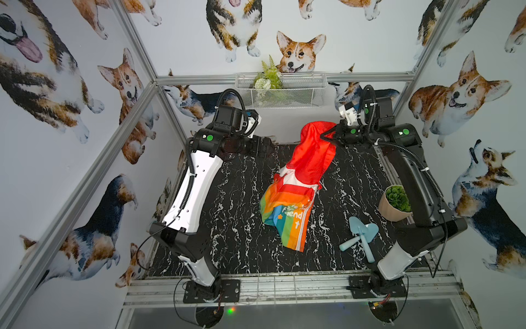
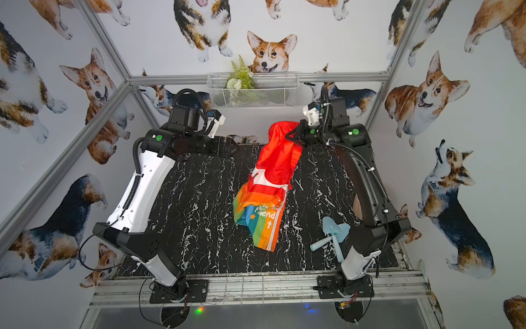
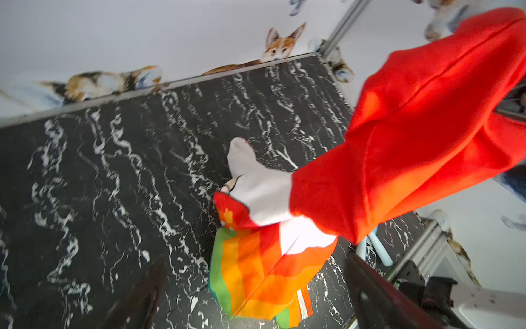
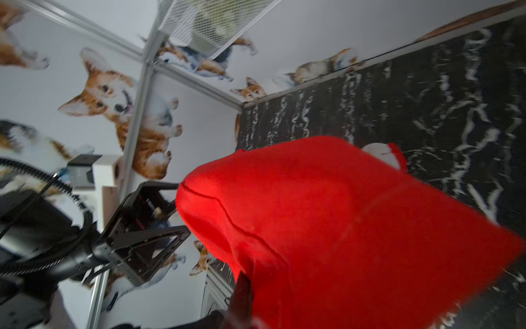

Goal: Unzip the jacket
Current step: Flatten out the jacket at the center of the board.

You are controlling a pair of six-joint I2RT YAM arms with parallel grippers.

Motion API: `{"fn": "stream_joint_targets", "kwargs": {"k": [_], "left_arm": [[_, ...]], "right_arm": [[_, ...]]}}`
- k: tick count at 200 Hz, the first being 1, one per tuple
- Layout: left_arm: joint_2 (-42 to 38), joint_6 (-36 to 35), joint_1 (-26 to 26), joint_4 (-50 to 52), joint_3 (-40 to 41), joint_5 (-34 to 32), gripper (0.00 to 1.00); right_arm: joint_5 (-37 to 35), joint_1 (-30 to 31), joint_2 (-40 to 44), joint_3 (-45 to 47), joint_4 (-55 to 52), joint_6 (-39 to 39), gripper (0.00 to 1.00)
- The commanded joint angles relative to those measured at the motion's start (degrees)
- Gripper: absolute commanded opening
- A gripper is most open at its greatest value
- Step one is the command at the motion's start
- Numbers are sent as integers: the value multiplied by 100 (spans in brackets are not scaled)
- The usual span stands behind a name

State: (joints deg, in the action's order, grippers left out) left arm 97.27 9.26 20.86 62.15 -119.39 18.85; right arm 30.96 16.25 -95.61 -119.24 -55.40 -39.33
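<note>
Right gripper [image 1: 327,137] is pinched shut on the red hood [image 1: 316,151], lifting it at 1 o'clock over the marble-patterned table [image 1: 242,199]; left gripper [image 1: 266,146] gapes empty near 11. The jacket [image 1: 290,210] trails from there to centre: thin, light, limp, likely to bunch unless held taut beside the zipper. On the rainbow half [image 1: 284,225] "friend" is readable

Potted plant [image 1: 395,205], blue garden tools [image 1: 358,226], wire basket [image 1: 307,94], black marble tabletop [image 1: 242,213].

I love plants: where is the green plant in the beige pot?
In a top view the beige-potted green plant stands far right on the table beside the right arm, behind the pale blue toy tools.
</note>
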Motion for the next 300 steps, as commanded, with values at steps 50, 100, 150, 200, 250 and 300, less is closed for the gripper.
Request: {"fn": "stream_joint_targets", "kwargs": {"k": [50,100,150,200,250,300], "left_arm": [[-697,1814,172,-722,2771,-121,96],[-762,2643,347,-1725,4431,423,85],[-368,2984,449,-2884,4950,839,86],[659,2876,469,-3053,4620,886,76],[817,2752,471,-2800,4153,728,0],[-9,2024,488,-924,2632,-723,0]], "right_arm": [[-1465,-777,664,1838,-673,-830,0],[-1199,-896,536,2081,-665,-629,0],[-959,-896,462,2072,-724,-523,0],[-846,-896,481,2006,-890,-448,0],[-860,-896,513,1896,-982,-435,0],[-1111,-896,548,1867,-947,-430,0]]}}
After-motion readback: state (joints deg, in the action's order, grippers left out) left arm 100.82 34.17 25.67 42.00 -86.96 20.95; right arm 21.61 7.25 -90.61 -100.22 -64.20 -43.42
